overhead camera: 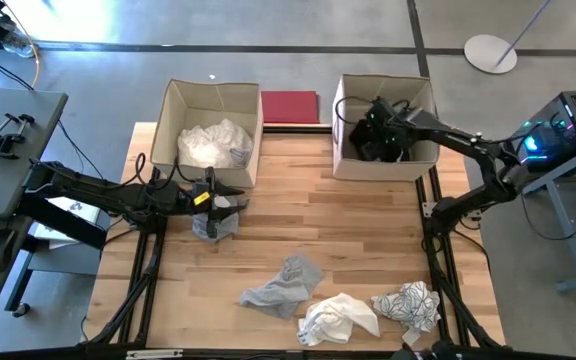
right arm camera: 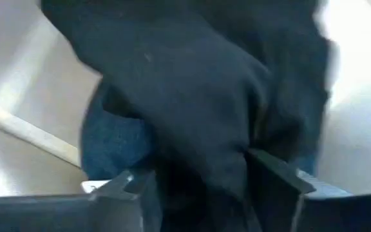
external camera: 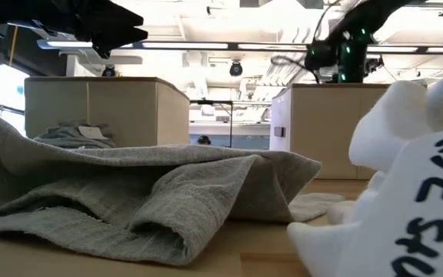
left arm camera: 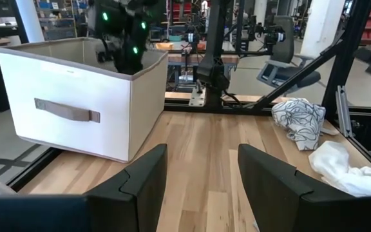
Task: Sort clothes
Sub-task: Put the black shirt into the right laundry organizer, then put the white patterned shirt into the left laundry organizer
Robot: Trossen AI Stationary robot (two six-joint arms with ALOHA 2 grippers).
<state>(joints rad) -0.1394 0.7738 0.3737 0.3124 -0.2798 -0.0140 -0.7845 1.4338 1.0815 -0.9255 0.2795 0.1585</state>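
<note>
My left gripper (overhead camera: 234, 201) (left arm camera: 201, 173) is open and empty, held level above a small grey garment (overhead camera: 214, 224) that lies on the table in front of the left beige box (overhead camera: 181, 100). That box holds white clothes (overhead camera: 213, 145). My right gripper (overhead camera: 370, 135) (right arm camera: 198, 183) is open inside the right beige box (overhead camera: 340, 150), over dark clothes (overhead camera: 393, 140). A black garment (right arm camera: 192, 96) fills the gap between its fingers. A grey garment (overhead camera: 283, 285), a white one (overhead camera: 338, 318) and a black-and-white patterned one (overhead camera: 408, 305) lie near the table's near edge. My right gripper points down into the right box, its open fingers (right arm camera: 272, 174) standing on either side of a fold of the black garment (right arm camera: 205, 154). The cloth reaches both fingers in the wrist view, but I cannot tell whether they touch it.
A flat dark red mat (overhead camera: 290, 107) lies between the two boxes at the table's far edge. Bare wood (overhead camera: 338, 220) stretches across the table's middle between the boxes and the loose clothes. Frame posts stand at the table's right side (overhead camera: 430, 210).
</note>
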